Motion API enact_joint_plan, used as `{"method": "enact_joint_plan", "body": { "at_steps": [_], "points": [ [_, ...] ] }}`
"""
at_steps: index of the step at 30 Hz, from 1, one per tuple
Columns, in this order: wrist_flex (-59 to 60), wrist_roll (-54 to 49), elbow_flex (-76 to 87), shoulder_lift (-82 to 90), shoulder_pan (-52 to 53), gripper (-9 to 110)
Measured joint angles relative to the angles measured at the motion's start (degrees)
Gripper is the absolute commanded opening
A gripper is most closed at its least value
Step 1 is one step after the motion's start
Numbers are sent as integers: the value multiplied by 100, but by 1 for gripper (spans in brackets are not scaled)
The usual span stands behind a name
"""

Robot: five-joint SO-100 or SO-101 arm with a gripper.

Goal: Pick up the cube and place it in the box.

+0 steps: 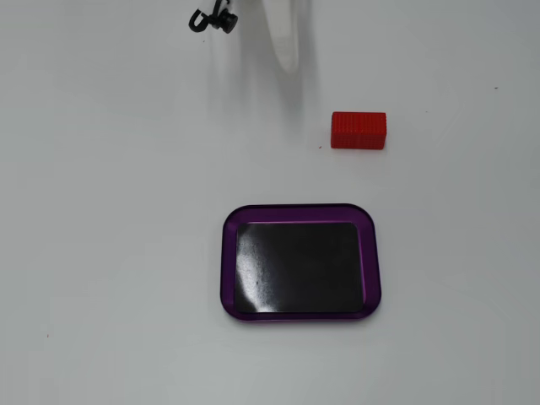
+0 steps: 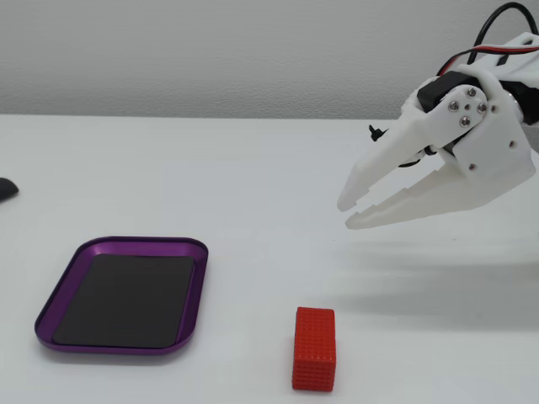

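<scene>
Your gripper (image 2: 347, 213) is hovering, fingers slightly spread, empty | cube (image 2: 314, 348) is lying below it | box (image 2: 59, 295) is sitting well apart.

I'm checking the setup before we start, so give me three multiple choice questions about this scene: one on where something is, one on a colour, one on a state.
1. Where is the red block?
A. inside the tray
B. on the table outside the tray
C. held by the gripper

2. What colour is the rim of the tray?
A. purple
B. green
C. yellow

3. What is the gripper doing?
A. clamping the block
B. resting in the tray
C. hanging above the table, holding nothing

Answers: 1 B, the block lies apart from the tray in both fixed views. 2 A, the rim is glossy purple. 3 C, nothing sits between its fingertips.
</scene>
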Motion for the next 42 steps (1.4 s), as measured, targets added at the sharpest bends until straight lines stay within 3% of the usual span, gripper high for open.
{"method": "enact_joint_plan", "body": {
  "at_steps": [16, 22, 30, 35, 42],
  "points": [
    [-35, 53, 0, 0, 0, 0],
    [-932, 53, -44, 0, 352, 0],
    [-1099, 53, -633, -123, 721, 13],
    [-1125, -97, -1450, -1529, 1002, 16],
    [-439, 123, -4254, -5256, 536, 16]
  ]
}}
